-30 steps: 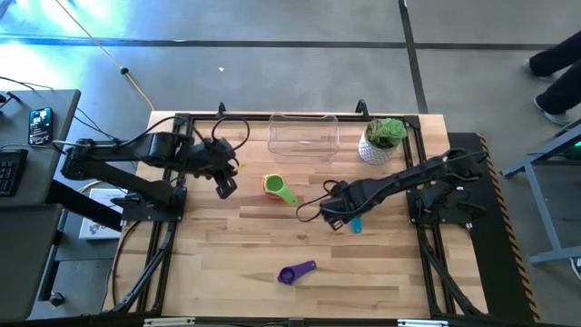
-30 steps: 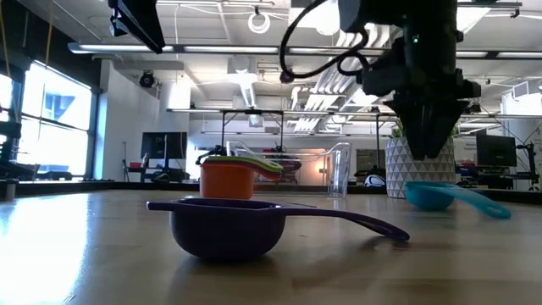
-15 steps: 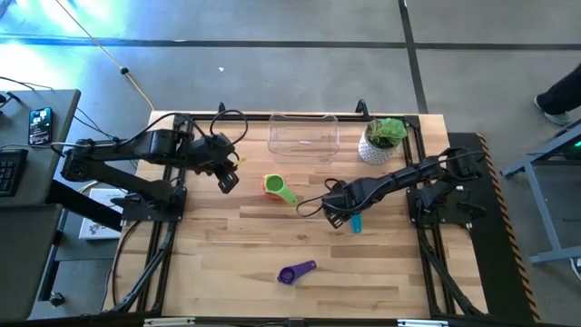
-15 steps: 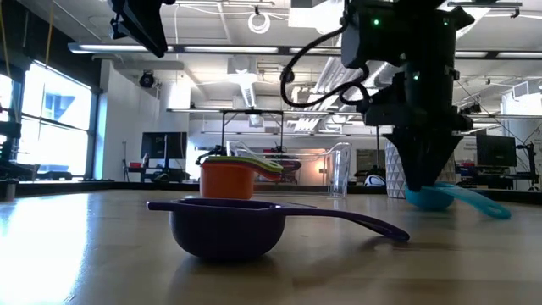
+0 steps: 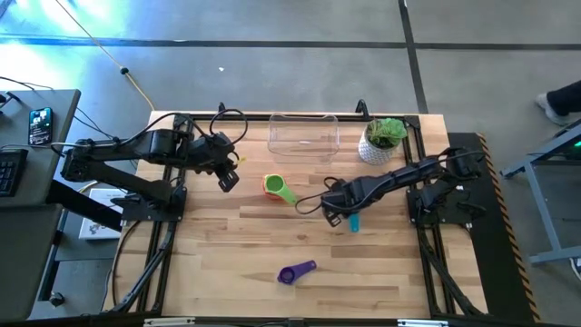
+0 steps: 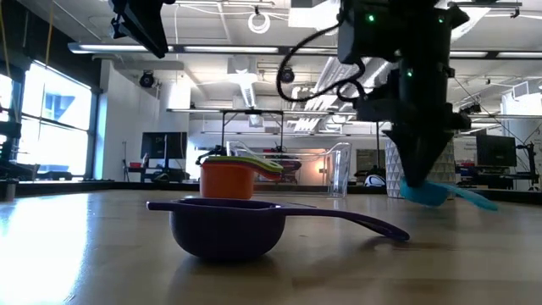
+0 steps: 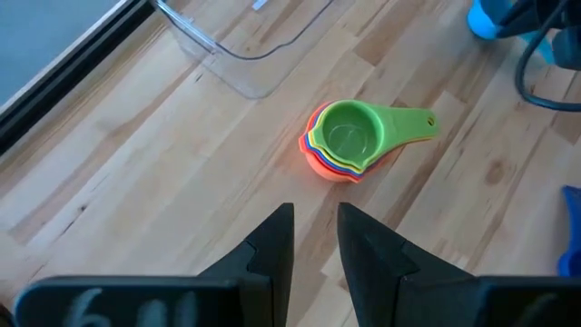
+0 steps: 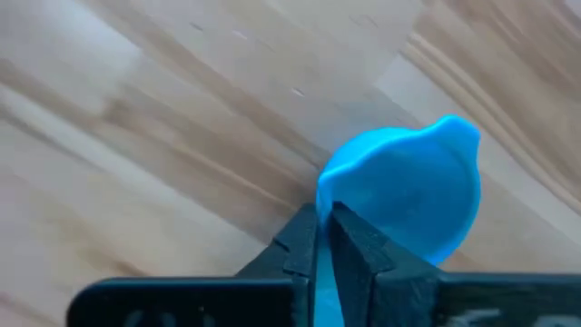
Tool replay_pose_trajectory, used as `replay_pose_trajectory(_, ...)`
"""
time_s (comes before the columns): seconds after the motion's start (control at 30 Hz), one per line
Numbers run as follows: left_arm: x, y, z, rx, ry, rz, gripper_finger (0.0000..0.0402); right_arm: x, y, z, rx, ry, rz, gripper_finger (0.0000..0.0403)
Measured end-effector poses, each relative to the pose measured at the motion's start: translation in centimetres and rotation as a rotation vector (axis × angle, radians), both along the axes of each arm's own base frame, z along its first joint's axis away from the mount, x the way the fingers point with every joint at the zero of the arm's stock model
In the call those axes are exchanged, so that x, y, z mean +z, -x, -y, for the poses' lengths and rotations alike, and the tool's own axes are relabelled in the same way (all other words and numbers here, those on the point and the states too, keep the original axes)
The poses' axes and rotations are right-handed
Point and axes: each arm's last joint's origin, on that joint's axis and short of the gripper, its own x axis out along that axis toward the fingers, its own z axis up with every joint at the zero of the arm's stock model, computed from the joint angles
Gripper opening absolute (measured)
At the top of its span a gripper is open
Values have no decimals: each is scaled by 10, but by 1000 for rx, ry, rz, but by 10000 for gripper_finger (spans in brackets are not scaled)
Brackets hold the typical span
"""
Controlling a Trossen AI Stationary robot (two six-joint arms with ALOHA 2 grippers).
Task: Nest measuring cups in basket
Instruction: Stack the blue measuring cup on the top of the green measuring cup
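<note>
right gripper (image 8: 322, 238) pinched shut on teal cup (image 8: 413, 191) rim, centre frame; thin edge grip, might slip when lifted.

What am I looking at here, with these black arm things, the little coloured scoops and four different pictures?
These are two robot arms at a wooden table, each ending in a two-finger gripper. One picture looks straight down from above, one looks level across the tabletop, and two come from cameras on the arms' wrists.

On the table lie a clear basket, a potted plant, a stack of nested measuring cups with a green one on top, a purple cup on its own, and a blue cup.

The right gripper has its fingers shut on the blue cup's rim, and the level view shows that cup tilted. The left gripper hangs above the table near the stack, fingers slightly apart, holding nothing.
</note>
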Motion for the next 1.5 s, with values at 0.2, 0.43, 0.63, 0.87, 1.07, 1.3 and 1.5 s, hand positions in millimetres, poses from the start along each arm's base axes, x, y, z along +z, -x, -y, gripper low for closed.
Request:
replay_pose_trajectory(0.2, 0, 0, 0, 4, 14, 3, 78, 31, -21, -2, 42, 10, 98, 5)
replay_pose_trajectory(0.43, -1, 0, 2, -54, 43, -10, 78, 80, -46, -3, 96, 96, 269, 3)
replay_pose_trajectory(0.63, -1, 0, 3, -90, 68, -12, 78, 121, -60, -1, 161, 222, 389, 2)
replay_pose_trajectory(0.87, -1, 0, 5, -125, 126, -8, 78, 156, -68, 13, 202, 333, 465, 1)
replay_pose_trajectory(1.07, -1, 0, 5, -92, 151, 2, 78, 181, -78, 30, 261, 436, 562, 1)
replay_pose_trajectory(1.3, -1, 0, 5, -67, 165, 8, 78, 202, -85, 49, 338, 503, 658, 0)
replay_pose_trajectory(1.5, -1, 0, 5, -56, 167, 11, 78, 213, -85, 66, 359, 526, 683, 0)
